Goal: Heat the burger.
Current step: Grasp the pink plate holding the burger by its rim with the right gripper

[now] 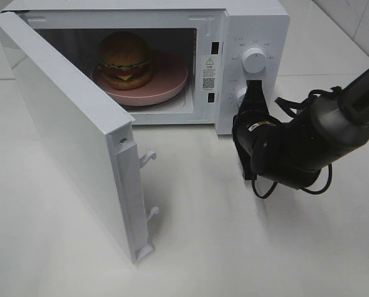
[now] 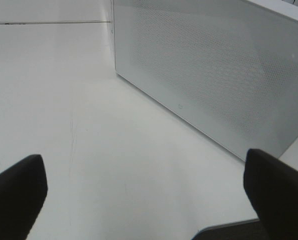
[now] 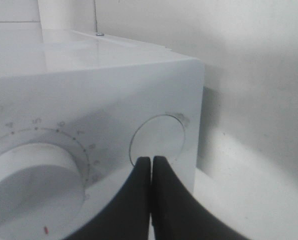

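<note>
While the burger (image 1: 125, 59) rests on the pink plate (image 1: 172, 88) inside the microwave (image 1: 259, 28), my right pincer (image 3: 151, 160) is pressed together to prod, apparently, its round front button (image 3: 159, 135); my left pincer (image 2: 146, 185), spread, hovers outside the open door (image 1: 67, 117).

A sticker (image 1: 208, 73) on the microwave's (image 1: 259, 25) front frame, at the cavity's right edge, bears a warning triangle and a QR code; its print is unreadable. Scale numbers around a dial (image 3: 31, 182) are blurred.

One burger (image 1: 125, 59), one plate (image 1: 170, 88), one microwave (image 1: 259, 28)
</note>
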### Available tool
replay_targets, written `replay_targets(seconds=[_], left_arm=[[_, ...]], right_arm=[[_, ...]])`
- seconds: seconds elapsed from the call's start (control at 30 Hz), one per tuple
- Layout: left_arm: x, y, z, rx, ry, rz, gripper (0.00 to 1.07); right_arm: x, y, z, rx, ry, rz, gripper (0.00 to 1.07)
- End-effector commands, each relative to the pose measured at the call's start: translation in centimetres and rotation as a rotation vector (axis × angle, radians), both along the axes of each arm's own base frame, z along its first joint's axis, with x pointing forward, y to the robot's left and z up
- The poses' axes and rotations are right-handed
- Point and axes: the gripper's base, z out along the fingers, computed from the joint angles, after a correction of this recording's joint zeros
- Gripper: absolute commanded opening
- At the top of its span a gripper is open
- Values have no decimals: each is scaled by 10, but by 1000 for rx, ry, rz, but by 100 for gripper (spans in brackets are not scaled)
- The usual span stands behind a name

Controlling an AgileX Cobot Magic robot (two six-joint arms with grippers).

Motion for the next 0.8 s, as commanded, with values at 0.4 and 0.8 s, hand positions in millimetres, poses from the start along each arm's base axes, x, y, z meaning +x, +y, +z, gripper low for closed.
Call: replay_targets(seconds=[0.4, 0.8], left_arm=[[-2, 0, 0, -9, -24, 2, 100], [-2, 0, 0, -9, -24, 2, 100]], right_arm=[[-37, -8, 35, -184, 77, 278, 0], [-62, -1, 64, -451, 146, 705, 1]])
